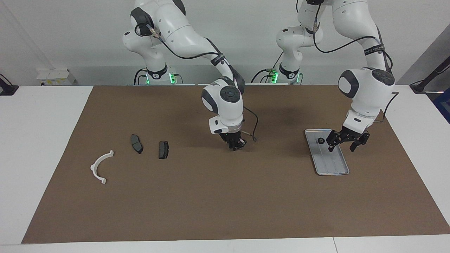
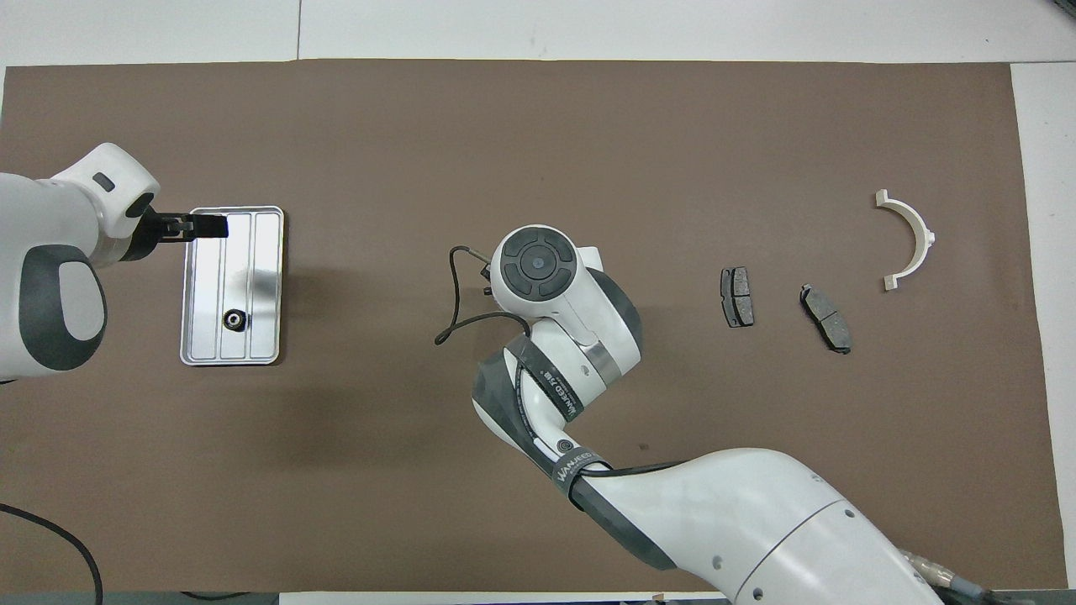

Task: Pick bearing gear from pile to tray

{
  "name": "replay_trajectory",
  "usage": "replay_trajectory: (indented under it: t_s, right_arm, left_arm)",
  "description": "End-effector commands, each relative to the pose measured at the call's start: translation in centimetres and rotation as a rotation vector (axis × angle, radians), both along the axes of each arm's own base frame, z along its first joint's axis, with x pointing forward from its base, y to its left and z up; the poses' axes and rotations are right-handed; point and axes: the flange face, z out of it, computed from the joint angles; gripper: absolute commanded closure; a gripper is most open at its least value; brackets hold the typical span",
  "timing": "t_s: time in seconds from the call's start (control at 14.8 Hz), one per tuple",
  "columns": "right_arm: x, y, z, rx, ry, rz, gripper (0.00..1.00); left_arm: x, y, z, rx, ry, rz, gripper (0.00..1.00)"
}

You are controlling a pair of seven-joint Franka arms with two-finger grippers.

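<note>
A small black bearing gear (image 1: 321, 141) (image 2: 234, 319) lies in the silver tray (image 1: 332, 167) (image 2: 262, 252), at the tray's end nearer the robots. My left gripper (image 1: 341, 147) (image 2: 206, 227) hangs open well above the tray with nothing between its fingers, toward the end away from the gear. My right gripper (image 1: 235, 144) is shut, low over the bare mat at mid table; it holds a small black part. In the overhead view its own wrist hides it. What shows of the pile is a white arc (image 1: 100, 167) (image 2: 912, 239) and two dark brake pads (image 1: 136, 143) (image 2: 825, 318).
The second brake pad (image 1: 163, 149) (image 2: 737, 297) lies between the right gripper and the other pad. A brown mat (image 1: 225, 203) covers the table. A loose black cable (image 1: 254, 130) hangs from the right wrist.
</note>
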Motion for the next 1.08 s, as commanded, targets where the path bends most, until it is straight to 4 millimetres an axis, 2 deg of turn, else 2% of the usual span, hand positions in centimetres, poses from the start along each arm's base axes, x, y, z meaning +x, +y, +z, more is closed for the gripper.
replay_trajectory:
  t_s: [0.0, 0.34, 0.41, 0.47, 0.61, 0.74, 0.95, 1.01]
  right_arm:
    - [0.1, -0.8, -1.6, 0.012, -0.021, -0.025, 1.0]
    - [0.1, -1.0, -1.7, 0.012, -0.023, -0.027, 1.0]
    - [0.1, -1.1, -1.7, 0.01, -0.022, -0.032, 0.67]
    - [0.2, -1.1, -1.5, 0.01, -0.022, -0.042, 0.01]
    - [0.7, -1.6, -1.0, 0.001, -0.013, -0.06, 0.0]
    - [1.8, -2.2, 0.5, -0.004, -0.019, -0.073, 0.0]
    - [4.2, -5.8, 4.5, -0.006, -0.036, -0.105, 0.0]
    - [4.8, -7.4, 6.0, -0.012, -0.036, -0.088, 0.0]
  left_arm:
    - [0.4, -1.0, 0.0, -0.018, 0.007, 0.018, 0.0]
    - [0.0, -2.1, -0.1, -0.023, 0.053, 0.016, 0.0]
    - [-0.1, -2.2, -0.2, -0.024, 0.058, 0.02, 0.0]
    - [-0.1, -2.2, -0.2, -0.024, 0.061, 0.021, 0.0]
    - [-0.1, -2.2, -0.2, -0.025, 0.06, 0.024, 0.0]
    - [-0.2, -3.0, -0.2, -0.031, 0.062, 0.043, 0.0]
    - [-0.5, -6.1, -0.2, -0.046, 0.076, 0.076, 0.0]
    - [-0.9, -8.0, -0.3, -0.047, 0.1, 0.105, 0.0]
